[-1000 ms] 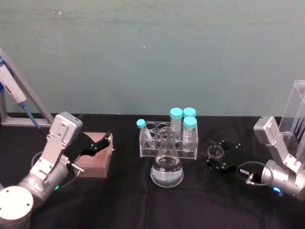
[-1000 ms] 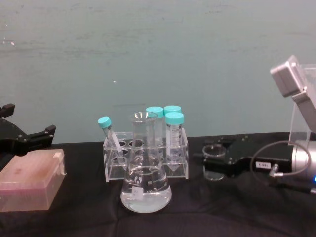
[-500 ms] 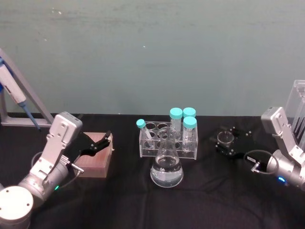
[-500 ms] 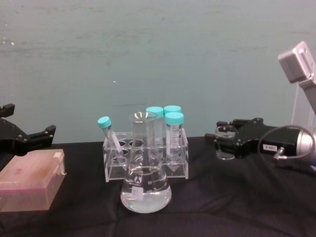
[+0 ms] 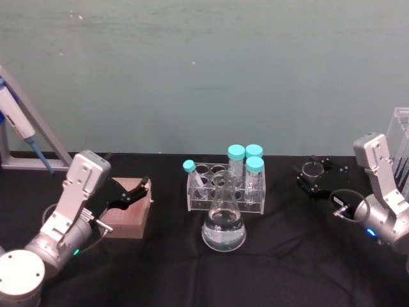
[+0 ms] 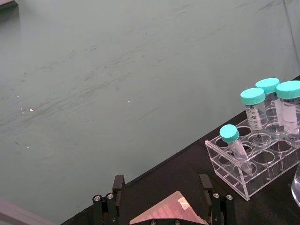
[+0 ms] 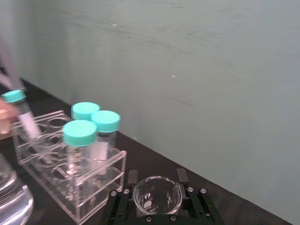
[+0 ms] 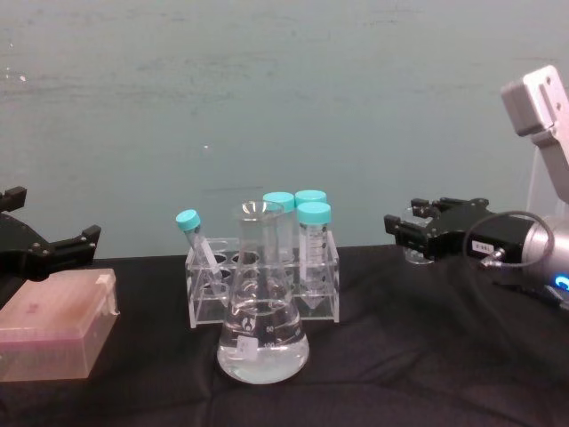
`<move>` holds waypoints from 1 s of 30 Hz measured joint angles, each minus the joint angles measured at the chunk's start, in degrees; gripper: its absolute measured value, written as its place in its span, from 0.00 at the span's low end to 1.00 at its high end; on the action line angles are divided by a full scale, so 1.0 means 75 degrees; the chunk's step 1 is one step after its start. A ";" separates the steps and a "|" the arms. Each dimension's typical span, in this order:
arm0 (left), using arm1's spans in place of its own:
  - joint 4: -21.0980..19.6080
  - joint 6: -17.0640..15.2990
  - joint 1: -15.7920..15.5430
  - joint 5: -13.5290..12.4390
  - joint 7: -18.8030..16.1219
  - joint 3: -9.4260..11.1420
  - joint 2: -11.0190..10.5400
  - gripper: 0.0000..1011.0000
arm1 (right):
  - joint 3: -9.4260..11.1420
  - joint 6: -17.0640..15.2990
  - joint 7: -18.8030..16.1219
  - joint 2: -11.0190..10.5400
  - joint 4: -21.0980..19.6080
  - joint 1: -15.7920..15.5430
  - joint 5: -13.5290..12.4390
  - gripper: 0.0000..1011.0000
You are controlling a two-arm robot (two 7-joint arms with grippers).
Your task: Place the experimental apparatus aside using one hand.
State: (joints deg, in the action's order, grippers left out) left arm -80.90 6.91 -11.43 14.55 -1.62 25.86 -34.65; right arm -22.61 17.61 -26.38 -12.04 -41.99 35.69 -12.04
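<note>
Raised rightward, right gripper [image 5: 312, 173] clamps the beaker [image 7: 157, 197], markings unreadable.

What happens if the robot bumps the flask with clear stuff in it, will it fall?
Probably not: the conical flask has a wide bottom and its liquid sits low, so it would likely slide rather than tip. Its smooth clear wall looks slippery and breakable. The right gripper holds a small beaker, apart from it.

Pipette stand [image 5: 401, 128] cut by left edge; beaker [image 8: 414, 256] half hidden behind right claw [image 8: 404, 228].
</note>
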 joint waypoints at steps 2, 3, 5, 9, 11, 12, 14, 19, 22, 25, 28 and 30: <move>0.0000 0.0000 0.0000 0.0000 0.0000 0.0000 0.0000 0.99 | 0.0050 -0.0043 0.0197 0.0059 -0.0013 -0.0021 0.0054 0.50; 0.0000 0.0000 -0.0001 0.0000 0.0000 0.0000 0.0000 0.99 | 0.0090 -0.0084 0.0356 0.0108 -0.0032 -0.0039 0.0096 0.50; 0.0000 0.0000 0.0000 0.0000 0.0000 0.0000 0.0001 0.99 | 0.0150 -0.0138 0.0576 0.0189 -0.0055 -0.0061 0.0162 0.50; 0.0000 0.0000 0.0000 0.0001 0.0000 0.0000 0.0000 0.99 | 0.0232 -0.0210 0.0861 0.0303 -0.0064 -0.0080 0.0280 0.50; 0.0000 0.0000 0.0000 0.0000 0.0000 0.0000 0.0000 0.99 | 0.0259 -0.0235 0.0967 0.0342 -0.0057 -0.0079 0.0338 0.50; 0.0000 0.0000 0.0000 0.0000 0.0000 0.0000 0.0000 0.99 | 0.0279 -0.0264 0.1062 0.0376 -0.0029 -0.0074 0.0392 0.50; 0.0000 0.0000 0.0000 0.0000 0.0000 0.0000 0.0000 0.99 | 0.0300 -0.0306 0.1157 0.0406 -0.0013 -0.0065 0.0452 0.50; 0.0000 0.0000 -0.0001 0.0000 0.0000 0.0000 0.0000 0.99 | 0.0401 -0.0425 0.1444 0.0508 0.0088 -0.0025 0.0613 0.50; 0.0000 0.0000 0.0000 0.0001 0.0000 0.0000 0.0000 0.99 | 0.0447 -0.0471 0.1615 0.0553 0.0151 0.0008 0.0719 0.50; 0.0000 0.0000 0.0000 0.0001 -0.0001 0.0000 0.0000 0.99 | 0.0501 -0.0480 0.1789 0.0592 0.0230 0.0041 0.0830 0.50; 0.0000 0.0000 0.0000 0.0000 -0.0001 0.0000 0.0000 0.99 | 0.0571 -0.0467 0.1976 0.0632 0.0309 0.0066 0.0916 0.50; 0.0000 0.0000 0.0000 0.0000 0.0000 0.0000 0.0000 0.99 | 0.0616 -0.0453 0.2081 0.0656 0.0344 0.0073 0.0952 0.50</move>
State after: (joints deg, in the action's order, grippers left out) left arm -80.90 6.91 -11.43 14.55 -1.62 25.86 -34.65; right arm -17.99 14.21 -10.77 -7.12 -39.41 36.24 -4.90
